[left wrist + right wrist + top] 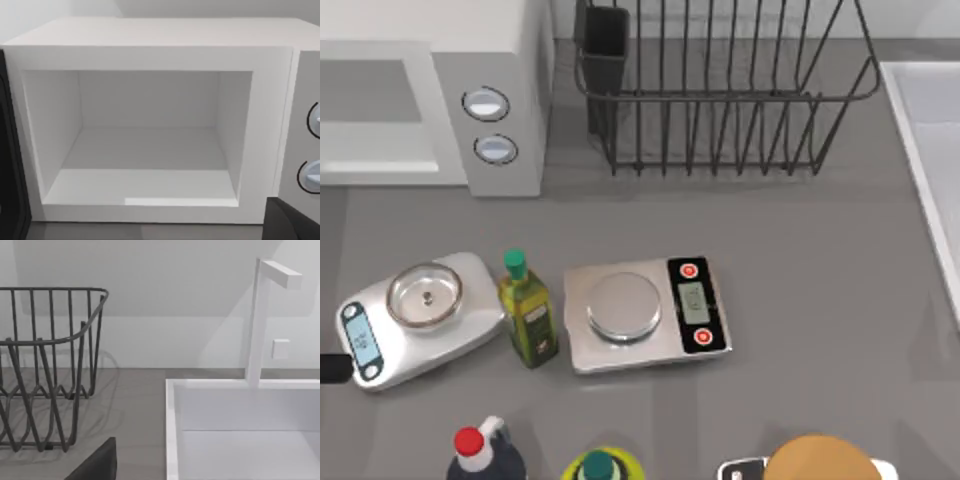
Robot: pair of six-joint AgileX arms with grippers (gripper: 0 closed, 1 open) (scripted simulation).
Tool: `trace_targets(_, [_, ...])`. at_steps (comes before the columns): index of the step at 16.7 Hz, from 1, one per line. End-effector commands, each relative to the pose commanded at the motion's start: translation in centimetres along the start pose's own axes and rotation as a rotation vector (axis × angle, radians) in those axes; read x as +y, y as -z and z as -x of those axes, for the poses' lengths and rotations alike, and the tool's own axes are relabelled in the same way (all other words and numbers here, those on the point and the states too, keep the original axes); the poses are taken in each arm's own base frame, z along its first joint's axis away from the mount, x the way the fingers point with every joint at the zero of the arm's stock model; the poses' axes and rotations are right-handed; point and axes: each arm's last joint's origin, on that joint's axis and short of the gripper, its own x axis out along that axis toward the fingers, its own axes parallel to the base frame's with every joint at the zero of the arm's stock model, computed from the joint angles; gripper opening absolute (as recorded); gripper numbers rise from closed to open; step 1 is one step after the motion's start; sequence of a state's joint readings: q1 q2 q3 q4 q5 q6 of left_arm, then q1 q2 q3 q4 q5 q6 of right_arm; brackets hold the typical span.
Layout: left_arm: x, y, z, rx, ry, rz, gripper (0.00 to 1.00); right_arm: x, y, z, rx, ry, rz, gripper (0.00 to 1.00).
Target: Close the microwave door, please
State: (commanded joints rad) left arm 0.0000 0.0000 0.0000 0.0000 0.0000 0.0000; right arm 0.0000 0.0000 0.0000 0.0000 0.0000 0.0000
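No readable text, brand or number anywhere. Square scale (647, 315) has a grey display and 2 red round buttons, marks on them too small to read; rounded scale (412, 317) has a blue display, blank as far as can be told. Oil bottle (526, 312) label is illegible, microwave (500, 95) knobs carry no legible marks.

Two scales (648, 314), oil bottle (527, 312), rack (720, 90)
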Motion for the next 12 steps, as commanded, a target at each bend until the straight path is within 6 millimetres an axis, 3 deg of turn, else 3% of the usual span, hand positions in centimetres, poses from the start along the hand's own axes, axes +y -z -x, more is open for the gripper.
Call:
trace_targets(6, [-0.3, -0.1, -0.1, 0.0, 0.0, 0.0, 0.0, 0.0, 0.0, 0.0, 0.0, 0.0, 0.0, 1.0])
trace_targets(12, [-2.3, -0.7, -0.4, 0.0, 0.0, 0.0, 0.0, 0.0, 0.0, 0.0, 0.0, 0.0, 0.0, 1.0])
